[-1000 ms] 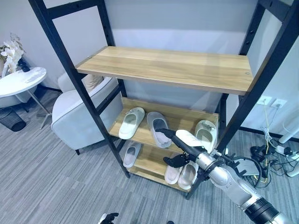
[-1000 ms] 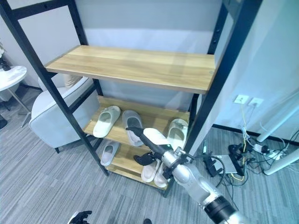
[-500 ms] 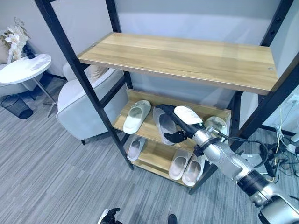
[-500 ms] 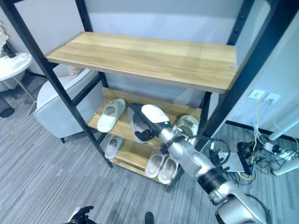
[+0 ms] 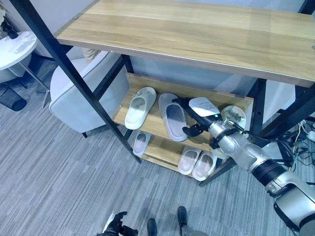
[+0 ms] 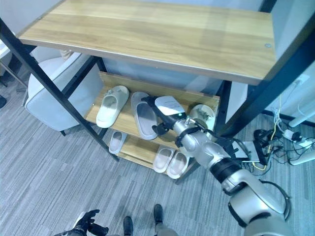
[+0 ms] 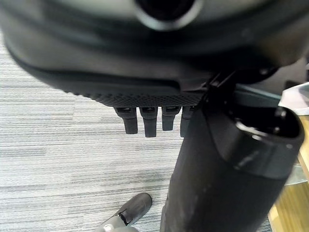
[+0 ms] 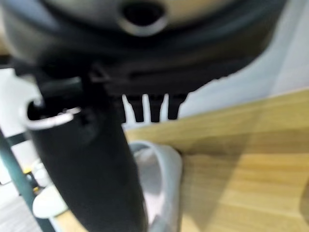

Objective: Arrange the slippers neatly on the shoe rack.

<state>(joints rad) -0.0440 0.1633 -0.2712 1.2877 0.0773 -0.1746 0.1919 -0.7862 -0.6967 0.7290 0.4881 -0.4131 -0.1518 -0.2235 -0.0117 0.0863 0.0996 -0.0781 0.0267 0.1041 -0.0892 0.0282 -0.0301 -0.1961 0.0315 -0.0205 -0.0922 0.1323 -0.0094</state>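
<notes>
Left eye view: right hand [image 5: 197, 118] (fingers straight, open) reaches over the middle wooden shelf [image 5: 152, 129] beside the grey slipper [image 5: 173, 116]; a careless push could slide it off.

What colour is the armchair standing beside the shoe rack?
Light grey armchair, beside the shoe rack; clearest in the left eye view.

A white armchair [image 5: 74, 101] is seen on grey carpet [image 5: 54, 172]. A round white side table [image 5: 17, 49] is placed beside it.
</notes>
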